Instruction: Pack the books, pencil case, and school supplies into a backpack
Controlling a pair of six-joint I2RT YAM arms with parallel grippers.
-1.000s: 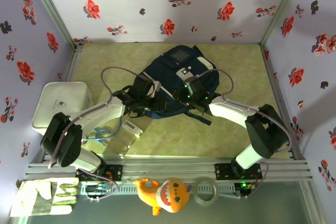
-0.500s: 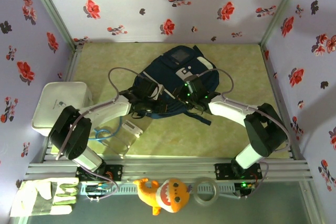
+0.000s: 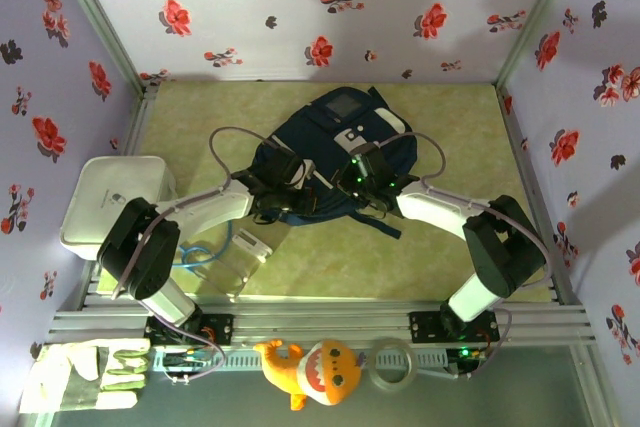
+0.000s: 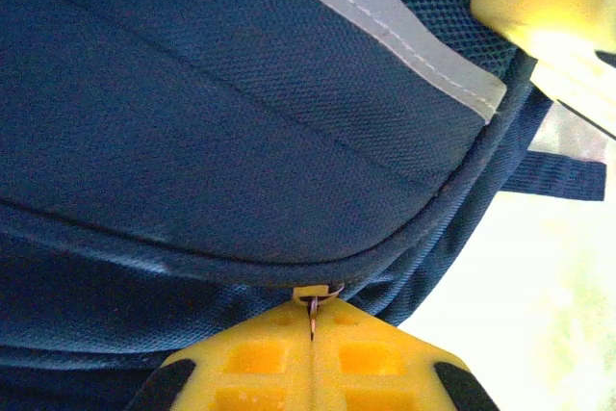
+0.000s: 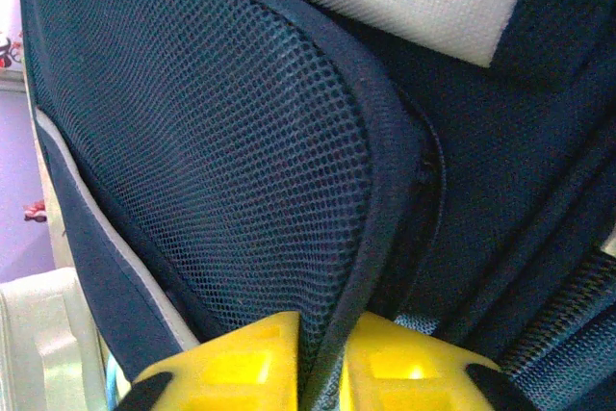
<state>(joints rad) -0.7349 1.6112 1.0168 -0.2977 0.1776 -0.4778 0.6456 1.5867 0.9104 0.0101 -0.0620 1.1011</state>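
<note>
Floral wallpaper, pale lilac with red and dark blossoms, is seen on the walls (image 3: 330, 7) that enclose a yellow-green table (image 3: 460, 137). At the middle of the table a navy backpack (image 3: 340, 132) is laid flat, with its white-grey patches turned upward and a dark strap trailing toward the near edge. Both arms are stretched inward from the near rail and are brought together over the near part of the bag.

From the left wrist, the left gripper (image 4: 313, 324) is seen with its yellow fingers (image 4: 260, 363) pressed together. A small metal zipper pull (image 4: 314, 298) is pinched between their tips, right under a curved seam of the navy fabric. A grey-white trim line is drawn diagonally across the fabric above.

From the right wrist, the right gripper (image 5: 322, 334) is seen closed on the backpack. A dark piped edge (image 5: 388, 194) bordering a mesh panel (image 5: 212, 141) is caught between the two yellow fingers, which are almost touching around it.

Left of the bag, a white tray (image 3: 110, 197) is set against the wall. A clear pouch (image 3: 230, 252) with a blue cord is laid just beside the left arm. In front of the near rail, a work glove (image 3: 85, 372), an orange plush shark (image 3: 310, 372) and a roll of tape (image 3: 393, 362) are laid in a row.
</note>
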